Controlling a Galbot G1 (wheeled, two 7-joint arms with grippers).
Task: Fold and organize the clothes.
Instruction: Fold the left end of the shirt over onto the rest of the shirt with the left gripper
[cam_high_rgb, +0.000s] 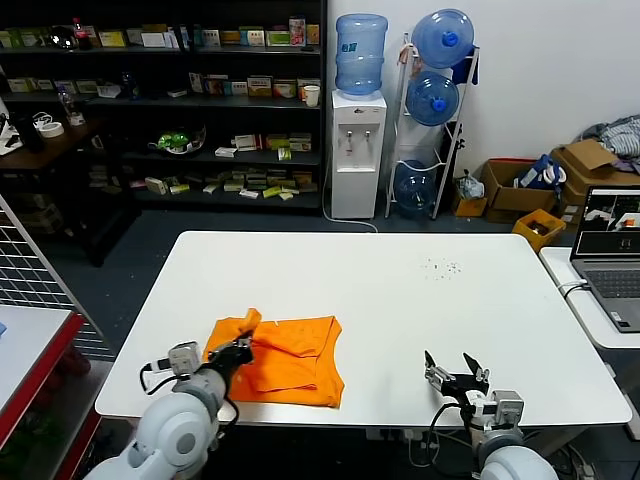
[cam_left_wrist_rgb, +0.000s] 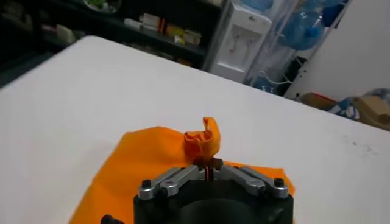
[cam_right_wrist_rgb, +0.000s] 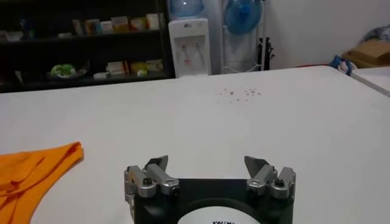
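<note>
Shirt (cam_high_rgb: 290, 360) lies bunched at the surface's (cam_high_rgb: 400, 290) near left edge.
Left end effector (cam_left_wrist_rgb: 209, 172) pinches a raised fold; right end effector (cam_high_rgb: 455, 372) hovers wide over bare surface well apart.

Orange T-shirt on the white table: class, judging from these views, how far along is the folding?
Partly done. The orange T-shirt already lies in a rough rectangle near the table's front edge. In hand: the left gripper has its jaws shut on a raised pinch of the cloth. The right gripper waits open over bare table, apart from the shirt. Left: finishing the folds and tidying.
</note>
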